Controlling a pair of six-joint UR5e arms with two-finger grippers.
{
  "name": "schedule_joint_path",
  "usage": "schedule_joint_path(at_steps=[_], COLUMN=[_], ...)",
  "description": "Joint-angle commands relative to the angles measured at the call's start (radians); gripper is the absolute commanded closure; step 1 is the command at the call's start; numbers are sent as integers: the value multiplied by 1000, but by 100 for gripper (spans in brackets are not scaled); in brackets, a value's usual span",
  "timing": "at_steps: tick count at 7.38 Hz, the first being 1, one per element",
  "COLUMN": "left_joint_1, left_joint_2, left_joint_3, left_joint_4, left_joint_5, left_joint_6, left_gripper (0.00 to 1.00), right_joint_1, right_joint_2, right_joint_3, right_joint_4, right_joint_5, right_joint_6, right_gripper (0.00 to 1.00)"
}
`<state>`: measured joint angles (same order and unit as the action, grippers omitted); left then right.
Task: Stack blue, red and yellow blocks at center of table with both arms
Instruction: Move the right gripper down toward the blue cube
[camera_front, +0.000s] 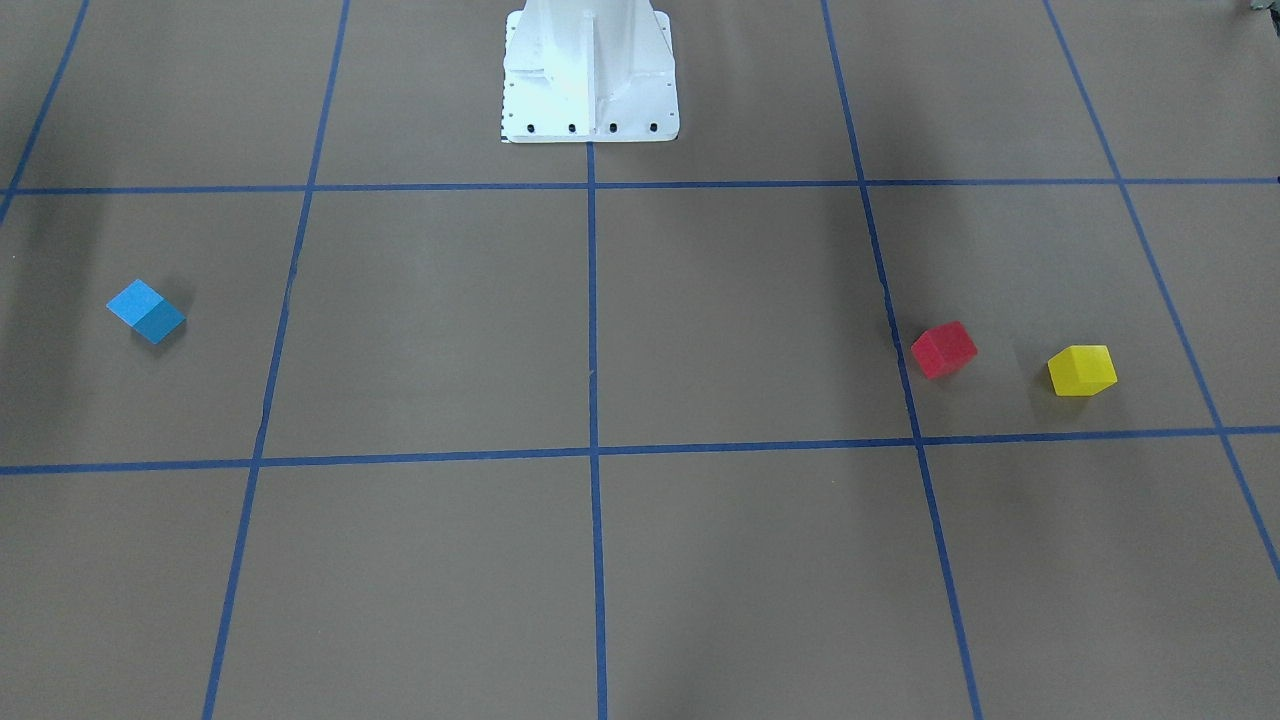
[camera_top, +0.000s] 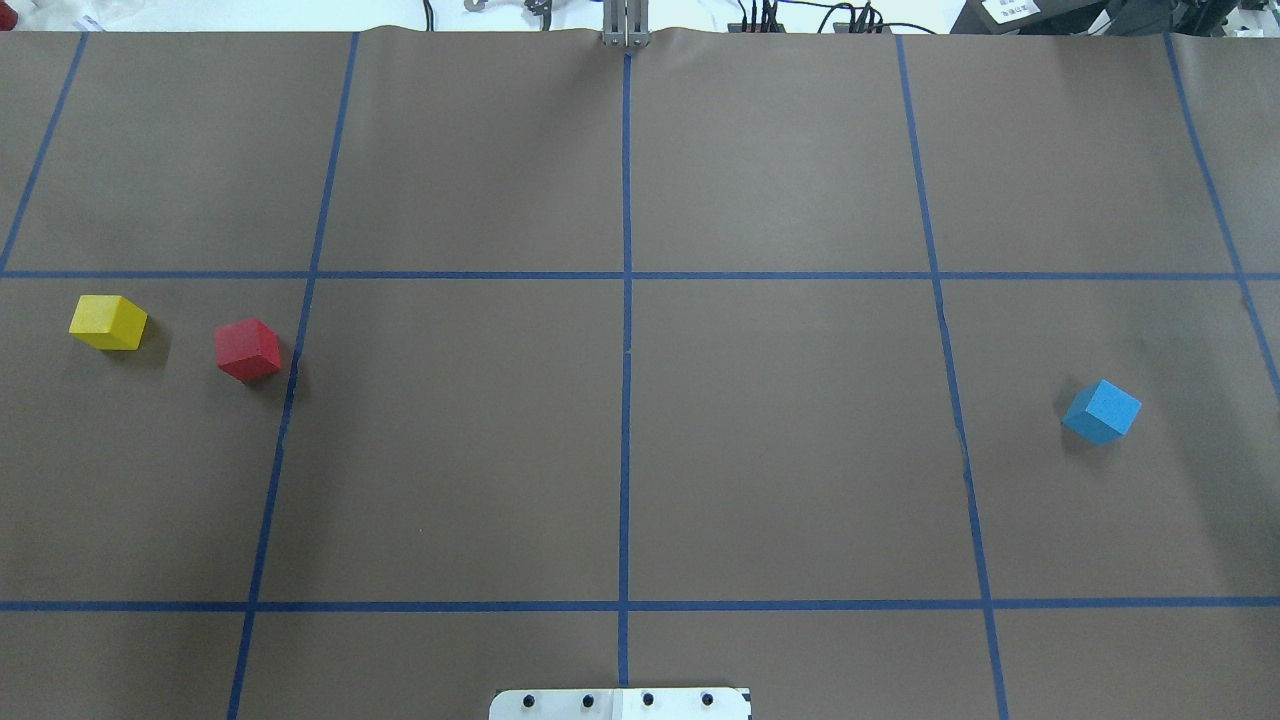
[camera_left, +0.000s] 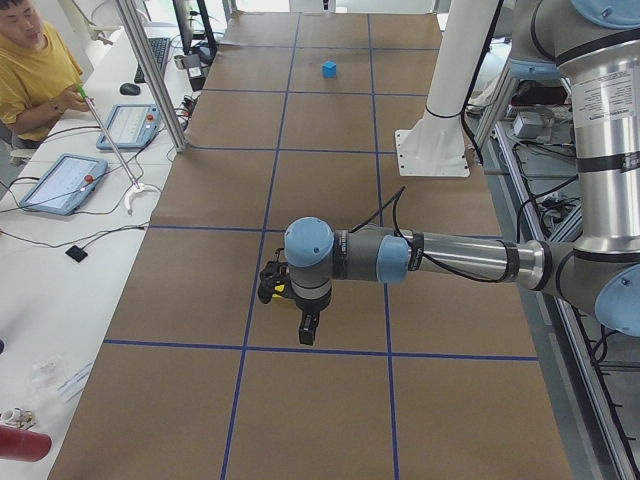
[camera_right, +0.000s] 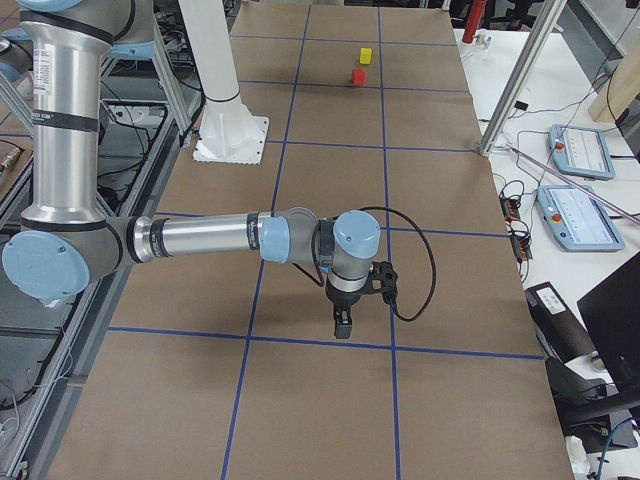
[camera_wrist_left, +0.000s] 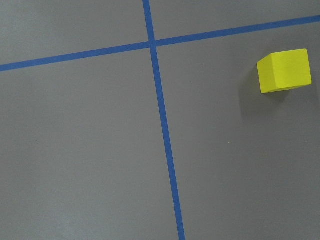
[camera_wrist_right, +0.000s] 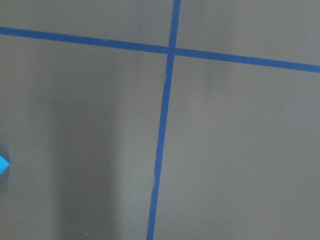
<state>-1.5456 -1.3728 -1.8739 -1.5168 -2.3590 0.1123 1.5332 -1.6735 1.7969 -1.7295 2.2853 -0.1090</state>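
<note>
Starting seems to be the step in hand: on the wide brown matte table with blue tape lines (camera_top: 780, 450) no block is yet stacked, and all three lie far out to the sides of the white metal pedestal base (camera_front: 590, 70).

The silver-tubed left arm with grey joints (camera_left: 450, 258) reaches out from the pedestal to the robot's left side. The matching right arm (camera_right: 200, 238) reaches out to its right side.

The small yellow matte cube (camera_top: 107, 322) lies farthest from the pedestal on the left side. The small red matte cube (camera_top: 247, 349) is near it, closer to the pedestal, and does not touch it. The small light blue matte cube (camera_top: 1101, 411) lies alone on the pedestal's right side.

The black two-finger left gripper (camera_left: 305, 325) and the black right gripper (camera_right: 343, 322) point down. Only the side views show them, so I cannot tell whether they are wide or narrow.

For the next move, I judge, each arm must shift sideways and descend. The left wrist view has the yellow cube only near its edge, and the right wrist view shows only a corner of the blue one.

A person in a yellow shirt (camera_left: 35, 70) sits at the white side desk (camera_left: 60, 250), across the table from the pedestal, with control tablets (camera_left: 60, 182). I think only the arms themselves could get in the way, when they meet in front of the pedestal.
</note>
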Motion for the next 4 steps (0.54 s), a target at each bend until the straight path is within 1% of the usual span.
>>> schedule_joint_path(at_steps=[1, 3, 4], left_joint_1=[-1, -1, -2], left_joint_2=[-9, -34, -41], left_joint_3=[-28, -48, -54], left_joint_4=[1, 1, -3], left_joint_5=[-3, 4, 1], left_joint_6=[-5, -3, -5], left_gripper=[0, 0, 0], right_joint_1=[1, 1, 1], right_joint_2=[-2, 11, 9], right_joint_3=[31, 53, 97], right_joint_4=[1, 5, 8], right_joint_5=[-1, 2, 0], right_joint_6=[0, 3, 3], right_gripper=[0, 0, 0])
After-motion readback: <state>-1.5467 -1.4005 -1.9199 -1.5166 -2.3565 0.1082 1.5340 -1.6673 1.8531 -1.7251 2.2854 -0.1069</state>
